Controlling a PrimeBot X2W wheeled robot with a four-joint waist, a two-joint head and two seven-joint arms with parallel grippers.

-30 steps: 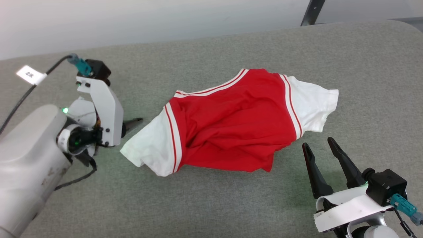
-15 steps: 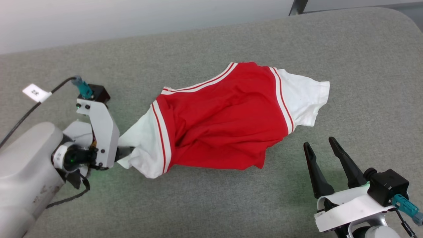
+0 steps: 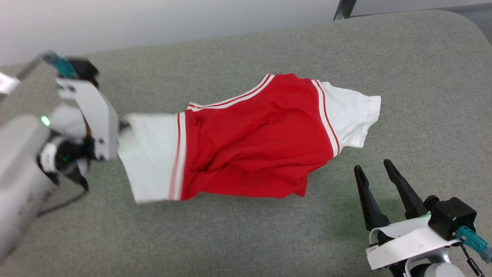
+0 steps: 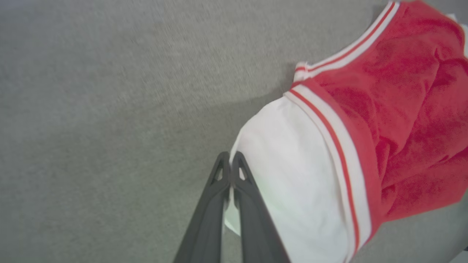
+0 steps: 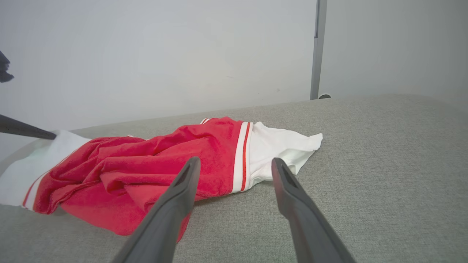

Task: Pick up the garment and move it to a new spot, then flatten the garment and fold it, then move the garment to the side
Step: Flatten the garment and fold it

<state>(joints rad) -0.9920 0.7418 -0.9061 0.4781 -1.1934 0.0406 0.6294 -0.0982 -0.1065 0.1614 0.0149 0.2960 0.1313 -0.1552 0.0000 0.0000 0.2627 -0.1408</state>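
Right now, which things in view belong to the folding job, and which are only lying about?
Part of the job:
the garment, red with white sleeves
left gripper, shut on a white sleeve
right gripper, open, apart from the garment

Only lying about:
grey padded surface under the garment
dark post at the back
pale wall

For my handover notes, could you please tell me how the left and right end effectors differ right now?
The left end effector is shut tight; the right end effector stands open. The left one pinches the white sleeve of the red jersey; the right one holds nothing and sits apart from it. Both have long dark fingers.
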